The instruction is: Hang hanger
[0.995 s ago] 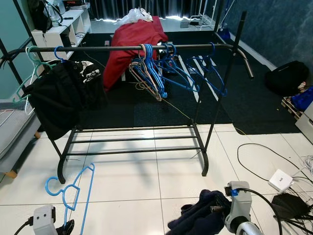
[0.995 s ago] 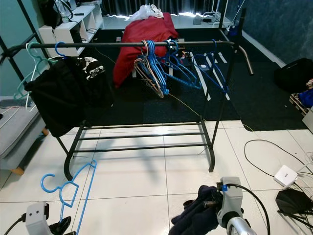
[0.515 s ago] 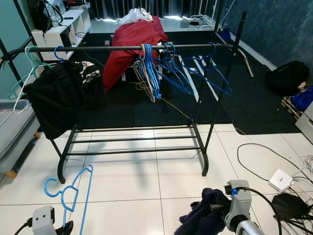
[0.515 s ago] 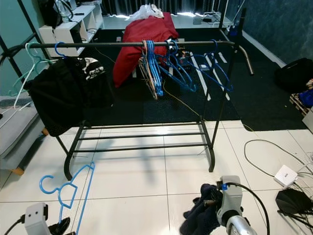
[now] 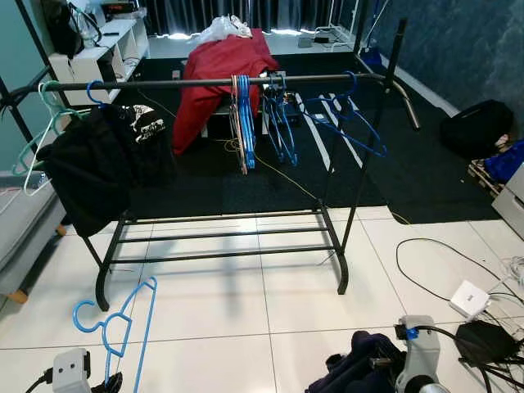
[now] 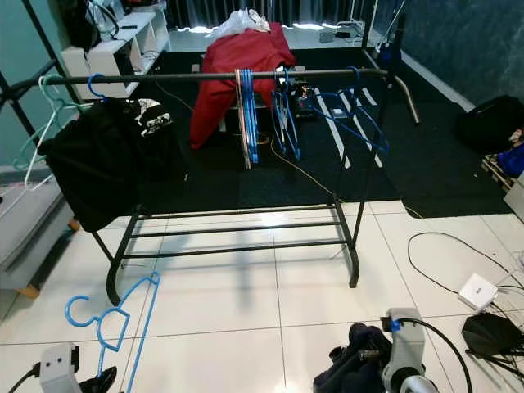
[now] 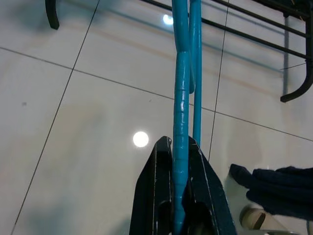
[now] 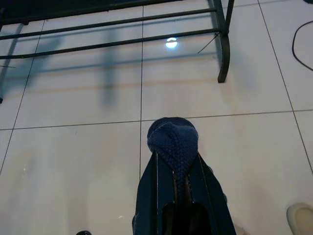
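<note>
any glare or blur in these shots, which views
Left wrist view: a round light reflection on the tile, hanger sharp. Right wrist view: a similar glare spot near the rack. Eye views: sharp, bright window glare at the top.

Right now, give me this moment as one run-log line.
left gripper: shut on blue hanger, low over tiles | right gripper: shut on navy knit garment | clothes rack: ahead, hanger not yet hung

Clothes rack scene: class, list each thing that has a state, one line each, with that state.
Blue hanger: off the rack, gripped by left gripper.
Navy garment: clamped in right gripper.
Black garment: hanging on rack.
Hanger bunch: hooked on rail.
</note>
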`<state>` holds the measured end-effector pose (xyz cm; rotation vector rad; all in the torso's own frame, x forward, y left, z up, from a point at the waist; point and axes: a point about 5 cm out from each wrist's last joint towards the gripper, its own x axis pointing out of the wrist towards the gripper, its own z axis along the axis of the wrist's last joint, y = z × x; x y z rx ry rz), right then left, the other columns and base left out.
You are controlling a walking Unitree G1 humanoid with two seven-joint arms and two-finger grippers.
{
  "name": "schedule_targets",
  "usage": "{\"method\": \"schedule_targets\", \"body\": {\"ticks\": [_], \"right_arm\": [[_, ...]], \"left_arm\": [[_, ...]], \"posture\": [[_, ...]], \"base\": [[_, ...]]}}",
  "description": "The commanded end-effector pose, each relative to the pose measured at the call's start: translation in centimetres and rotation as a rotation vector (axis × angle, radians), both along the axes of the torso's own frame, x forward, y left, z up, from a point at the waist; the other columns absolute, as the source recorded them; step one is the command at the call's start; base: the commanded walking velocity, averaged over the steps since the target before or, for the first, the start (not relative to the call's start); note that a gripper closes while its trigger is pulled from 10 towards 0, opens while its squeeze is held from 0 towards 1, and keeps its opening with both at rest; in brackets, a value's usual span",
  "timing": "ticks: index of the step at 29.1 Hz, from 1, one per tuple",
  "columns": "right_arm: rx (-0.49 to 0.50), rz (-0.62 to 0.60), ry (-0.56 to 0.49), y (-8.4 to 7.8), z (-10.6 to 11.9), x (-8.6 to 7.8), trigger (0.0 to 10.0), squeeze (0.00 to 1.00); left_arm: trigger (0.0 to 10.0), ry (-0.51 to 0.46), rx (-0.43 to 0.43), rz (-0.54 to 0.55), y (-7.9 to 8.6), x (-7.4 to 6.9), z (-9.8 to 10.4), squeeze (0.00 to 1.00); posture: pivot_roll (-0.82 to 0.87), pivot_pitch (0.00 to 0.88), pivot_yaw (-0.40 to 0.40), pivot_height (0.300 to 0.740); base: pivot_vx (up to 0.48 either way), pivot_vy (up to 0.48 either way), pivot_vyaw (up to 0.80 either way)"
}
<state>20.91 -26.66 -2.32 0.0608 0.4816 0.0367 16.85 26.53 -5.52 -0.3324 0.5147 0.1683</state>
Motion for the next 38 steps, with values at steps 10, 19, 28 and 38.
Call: {"method": "schedule_targets", "body": {"ticks": [10, 19, 28, 38], "right_arm": [[0.022, 0.016, -0.077, 3.2, 0.2, 1.2, 10.0, 0.00], [0.038, 0.046, -0.122, 4.0, 1.8, 2.9, 10.0, 0.00], [0.003, 0.001, -0.120, 2.3, 2.6, 3.5, 10.0, 0.00], [0.014, 0.004, -0.114, 2.5, 2.8, 3.4, 10.0, 0.00]], "left_arm": [[10.0, -0.069, 0.016, -0.053, 1.1, 1.9, 1.7, 0.00], [10.0, -0.129, 0.038, -0.058, -1.8, 4.6, 2.4, 0.00], [10.0, -0.099, 0.088, -0.105, -7.1, 7.8, 3.1, 0.00], [10.0, -0.173, 0.122, -0.060, -9.6, 10.3, 5.7, 0.00]], "posture": [[-0.04, 0.037, 0.091, 0.735], [0.01, 0.027, -0.024, 0.735], [0.01, 0.000, -0.029, 0.735], [0.01, 0.010, -0.040, 0.735]], "base": [[0.000, 0.000, 0.00], [0.000, 0.000, 0.00], [0.000, 0.000, 0.00], [0.000, 0.000, 0.00]]}}
